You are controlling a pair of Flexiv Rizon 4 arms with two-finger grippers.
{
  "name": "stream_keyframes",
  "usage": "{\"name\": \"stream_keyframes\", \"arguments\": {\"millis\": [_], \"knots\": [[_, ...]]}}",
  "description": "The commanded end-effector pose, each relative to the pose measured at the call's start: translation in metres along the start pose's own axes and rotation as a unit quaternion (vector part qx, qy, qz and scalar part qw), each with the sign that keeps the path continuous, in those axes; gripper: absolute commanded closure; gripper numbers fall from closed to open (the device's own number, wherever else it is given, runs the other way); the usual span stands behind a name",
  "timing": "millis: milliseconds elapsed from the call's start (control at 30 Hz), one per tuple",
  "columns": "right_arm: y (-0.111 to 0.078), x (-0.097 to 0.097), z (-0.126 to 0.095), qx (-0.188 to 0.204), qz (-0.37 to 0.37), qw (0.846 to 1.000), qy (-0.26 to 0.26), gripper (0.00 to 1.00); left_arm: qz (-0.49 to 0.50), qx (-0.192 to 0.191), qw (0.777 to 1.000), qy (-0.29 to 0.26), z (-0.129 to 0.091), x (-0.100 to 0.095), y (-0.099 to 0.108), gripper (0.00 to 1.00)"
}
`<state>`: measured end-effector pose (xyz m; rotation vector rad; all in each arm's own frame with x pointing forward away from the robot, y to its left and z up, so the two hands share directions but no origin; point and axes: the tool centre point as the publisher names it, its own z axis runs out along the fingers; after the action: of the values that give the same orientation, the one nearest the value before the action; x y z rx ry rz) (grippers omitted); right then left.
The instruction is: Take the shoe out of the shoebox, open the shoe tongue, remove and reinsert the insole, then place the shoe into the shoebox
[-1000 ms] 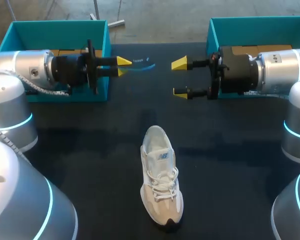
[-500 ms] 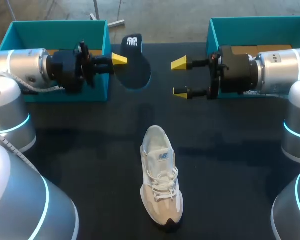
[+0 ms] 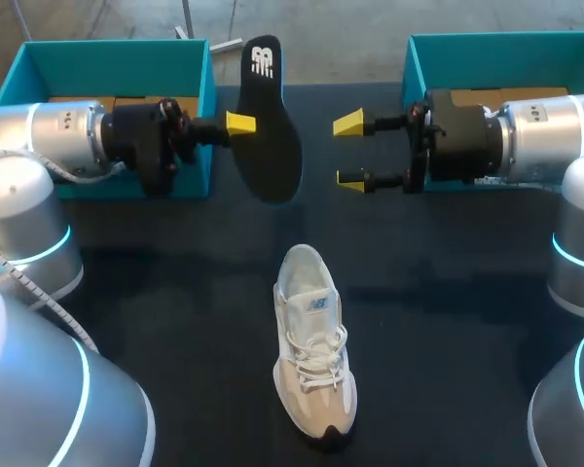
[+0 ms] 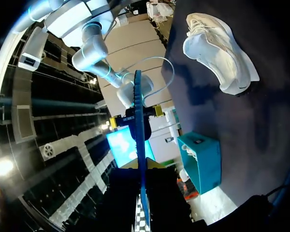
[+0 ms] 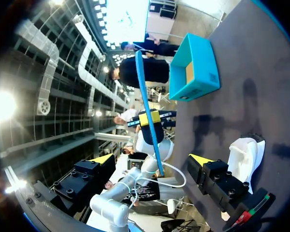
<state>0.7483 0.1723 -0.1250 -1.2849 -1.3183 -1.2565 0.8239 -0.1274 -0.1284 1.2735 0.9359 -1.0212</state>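
Observation:
A pale grey-white shoe (image 3: 314,355) lies on the black table, toe toward the front edge. My left gripper (image 3: 239,124) is shut on the side edge of a dark insole (image 3: 274,131), held in the air left of the table's middle with its flat face up. In the left wrist view the insole (image 4: 139,140) stands edge-on between my left gripper's (image 4: 141,166) fingers, with the shoe (image 4: 220,50) off to one side. My right gripper (image 3: 349,152) hangs open facing the insole, a short gap away. From the right wrist, the insole (image 5: 146,104) is ahead of my right gripper (image 5: 152,160).
Two teal shoeboxes stand at the back: one at the left (image 3: 117,60) behind my left arm, one at the right (image 3: 506,51) behind my right arm. Bare black table (image 3: 175,292) lies around the shoe.
My left wrist has rolled, turning the insole from edge-on to flat face up. The right arm and the shoe have stayed put.

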Motion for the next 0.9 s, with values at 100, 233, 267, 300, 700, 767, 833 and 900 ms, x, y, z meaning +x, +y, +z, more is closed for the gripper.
{"name": "stream_keyframes", "arguments": {"millis": [100, 233, 267, 300, 700, 767, 833, 900], "knots": [[0.0, -0.001, 0.002, -0.001, 0.0, 1.0, 0.0, 0.0, -0.028, 0.005, 1.0, 0.002, 0.008, -0.002, 0.001, 1.0], [0.002, -0.002, 0.005, 0.002, -0.019, 1.0, -0.002, 0.0, -0.028, 0.008, 1.0, 0.006, 0.012, -0.005, -0.003, 1.0], [0.003, -0.002, 0.007, 0.003, -0.022, 1.0, -0.002, 0.0, -0.027, 0.008, 1.0, 0.006, 0.013, -0.006, -0.004, 1.0], [0.004, -0.002, 0.009, 0.003, -0.025, 1.0, -0.007, 0.0, -0.027, 0.009, 1.0, 0.005, 0.014, -0.007, -0.004, 1.0], [0.018, 0.001, 0.026, 0.026, -0.073, 0.997, -0.031, 0.0, -0.067, 0.005, 0.998, -0.004, 0.022, 0.004, -0.008, 1.0], [0.021, 0.001, 0.029, 0.032, -0.08, 0.996, -0.032, 0.0, -0.07, 0.006, 0.997, -0.005, 0.023, 0.004, -0.008, 1.0], [0.023, 0.0, 0.032, 0.037, -0.082, 0.995, -0.036, 0.0, -0.072, 0.006, 0.997, -0.006, 0.025, 0.004, -0.007, 1.0], [0.025, -0.001, 0.033, 0.04, -0.084, 0.995, -0.036, 0.02, -0.073, 0.006, 0.997, -0.007, 0.027, 0.003, -0.007, 1.0]]}}
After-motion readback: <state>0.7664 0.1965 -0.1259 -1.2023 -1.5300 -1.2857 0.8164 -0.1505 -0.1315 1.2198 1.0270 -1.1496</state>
